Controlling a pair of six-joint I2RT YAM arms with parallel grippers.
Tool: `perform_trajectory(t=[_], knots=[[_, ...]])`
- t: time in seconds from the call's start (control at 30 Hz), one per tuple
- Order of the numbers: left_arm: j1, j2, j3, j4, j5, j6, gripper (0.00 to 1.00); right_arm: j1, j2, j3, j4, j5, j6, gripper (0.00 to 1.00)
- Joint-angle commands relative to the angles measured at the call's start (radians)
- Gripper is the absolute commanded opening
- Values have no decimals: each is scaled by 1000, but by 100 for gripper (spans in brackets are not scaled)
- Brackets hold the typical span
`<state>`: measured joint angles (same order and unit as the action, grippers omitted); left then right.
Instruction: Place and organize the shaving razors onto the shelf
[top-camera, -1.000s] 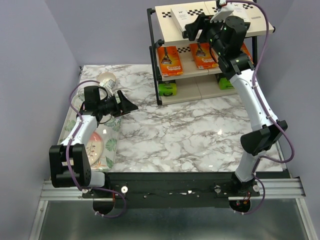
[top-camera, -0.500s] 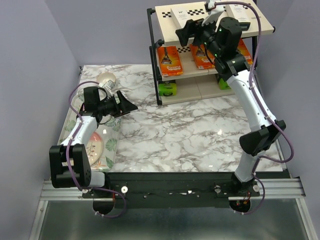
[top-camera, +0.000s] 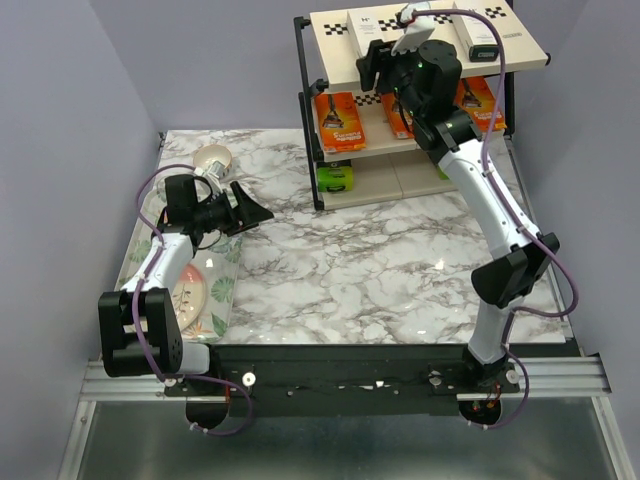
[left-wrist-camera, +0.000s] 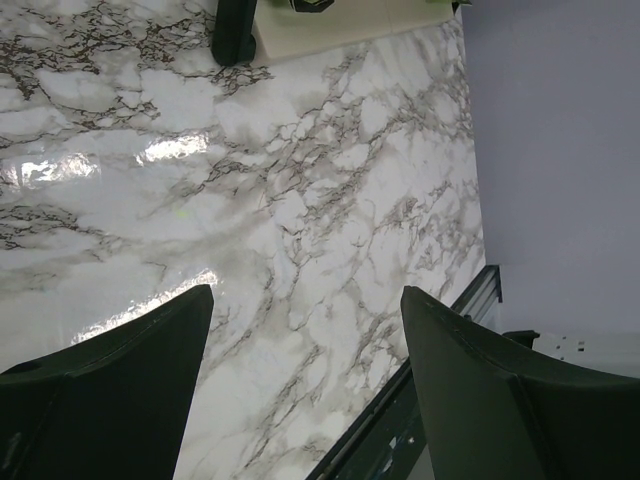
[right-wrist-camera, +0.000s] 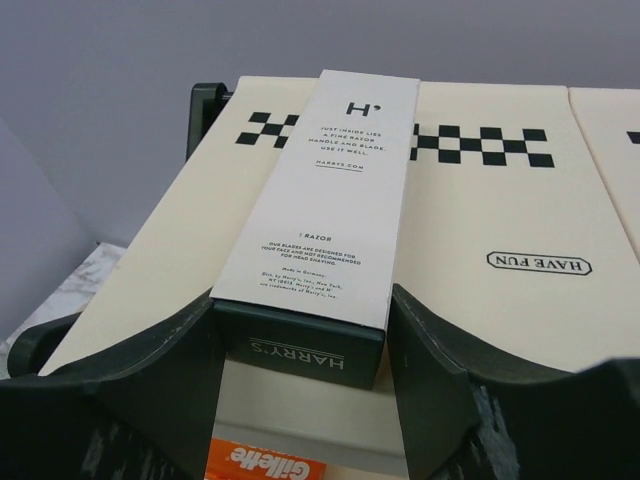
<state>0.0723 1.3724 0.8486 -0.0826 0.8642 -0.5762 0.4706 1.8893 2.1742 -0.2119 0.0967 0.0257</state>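
Right gripper (right-wrist-camera: 305, 330): fingers clamped on the near end of a white box (right-wrist-camera: 330, 190). The box lies along the top board (right-wrist-camera: 480, 200) of the shelf (top-camera: 520, 48), at the board's 9 o'clock end. The shelf stands at the table's (left-wrist-camera: 330, 200) 1 o'clock. Orange packs (top-camera: 340, 120) occupy the middle tier. Left gripper (left-wrist-camera: 305, 330): jaws apart, above the table's 9 o'clock side.
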Motion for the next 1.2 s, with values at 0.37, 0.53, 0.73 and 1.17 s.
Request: perform_trajectory(t=[0.37, 0.53, 0.73, 1.17], knots=[[15, -24, 1, 23, 13, -10, 85, 2, -7, -36, 5, 20, -15, 99], [17, -24, 70, -37, -33, 51, 99, 2, -197, -128, 23, 103, -52, 100], [17, -12, 153, -92, -91, 90, 99, 2, -455, -419, -22, 78, -110, 100], [-25, -10, 336, -293, -303, 272, 99, 2, -786, -882, -627, -14, 37, 100]])
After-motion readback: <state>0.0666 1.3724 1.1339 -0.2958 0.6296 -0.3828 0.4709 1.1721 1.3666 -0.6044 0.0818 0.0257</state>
